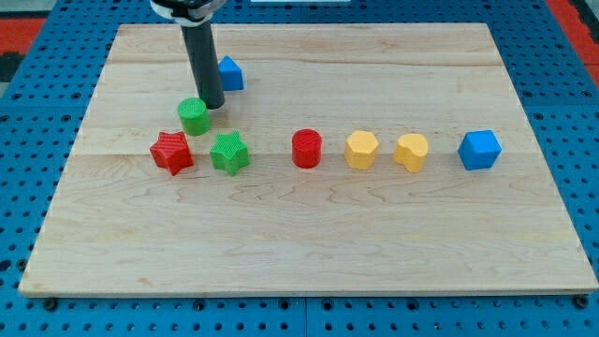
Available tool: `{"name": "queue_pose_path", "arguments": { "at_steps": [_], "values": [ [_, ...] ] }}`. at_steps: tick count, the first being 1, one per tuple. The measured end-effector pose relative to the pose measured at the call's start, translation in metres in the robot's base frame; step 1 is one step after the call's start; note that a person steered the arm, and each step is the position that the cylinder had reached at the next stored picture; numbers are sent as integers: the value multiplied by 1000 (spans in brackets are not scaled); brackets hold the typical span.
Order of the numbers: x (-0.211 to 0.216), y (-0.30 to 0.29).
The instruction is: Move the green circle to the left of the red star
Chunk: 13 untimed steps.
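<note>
Red star-shaped plastic block [171, 153] is the leftmost piece, on the light wooden board [309, 253] set on a blue pegboard table [571, 112].

Green round cylinder block [194, 116] stands upright at about 1 o'clock from the red star, just beside it, not clearly touching. It's round, so no pointing direction or long axis in plan; its axis is vertical. So it sits up and right of the star, not to its left.

My tip [212, 105] is the plain end of the dark rod: no jaws, nothing held. It's against the green cylinder's edge at about 1 o'clock of it; contact looks likely, can't confirm.

Green star-shaped block [229, 152] is at 3 o'clock of the red star, near it, and at about 5 o'clock of the green cylinder.

Small blue block [230, 73], shape unclear, is at 1 o'clock of the rod, partly beside it.

Row continues right: red cylinder [306, 148], yellow hexagonal block [361, 149], yellow heart-like block [411, 152], blue cube-ish block [480, 149], all well apart.

No labels or writing readable.
</note>
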<state>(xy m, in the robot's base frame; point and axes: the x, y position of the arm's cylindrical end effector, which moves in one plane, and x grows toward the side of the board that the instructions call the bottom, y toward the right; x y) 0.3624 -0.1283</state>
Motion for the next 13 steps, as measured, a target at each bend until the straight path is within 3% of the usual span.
{"name": "queue_pose_path", "arguments": {
  "at_steps": [1, 3, 5, 8, 9, 10, 11, 12, 13],
  "values": [
    [5, -21],
    [24, 8],
    [25, -84],
    [25, -130],
    [68, -117],
    [60, -117],
    [24, -72],
    [20, 38],
    [-26, 90]
  ]
}}
